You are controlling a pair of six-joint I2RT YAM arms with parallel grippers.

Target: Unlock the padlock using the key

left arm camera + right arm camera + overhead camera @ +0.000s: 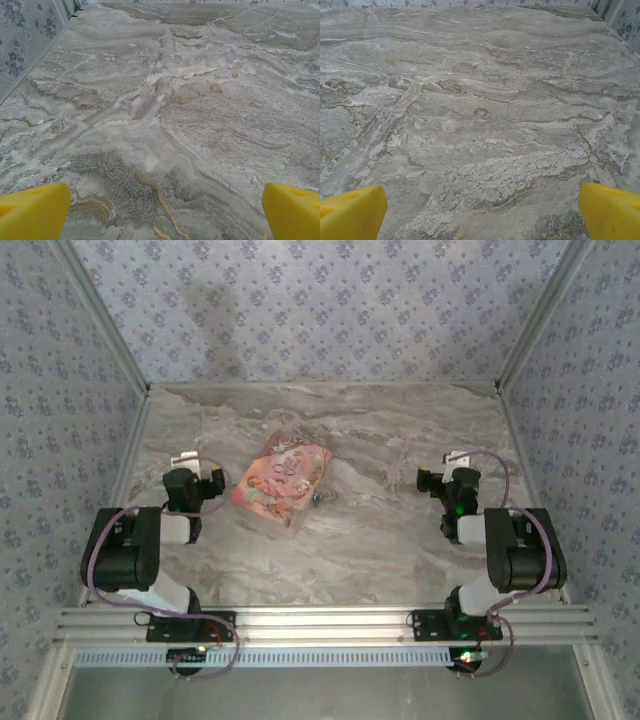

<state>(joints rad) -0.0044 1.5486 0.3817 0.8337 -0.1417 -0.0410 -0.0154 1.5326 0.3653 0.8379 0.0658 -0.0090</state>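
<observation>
A tiny blue padlock (314, 502) lies on the marble table (380, 540) against the right edge of a pink picture-printed box (283, 480); its shackle is too small to make out. I cannot pick out a key. My left gripper (208, 487) hovers just left of the box, open, with its yellow fingertips (32, 212) wide apart over bare marble. My right gripper (432, 481) hovers far to the right of the padlock, also open, its yellow fingertips (610, 212) spread and nothing between them.
Patterned walls (320, 310) close off the back and both sides of the table. An aluminium rail (320, 625) runs along the near edge between the arm bases. Bare marble lies between the box and the right gripper.
</observation>
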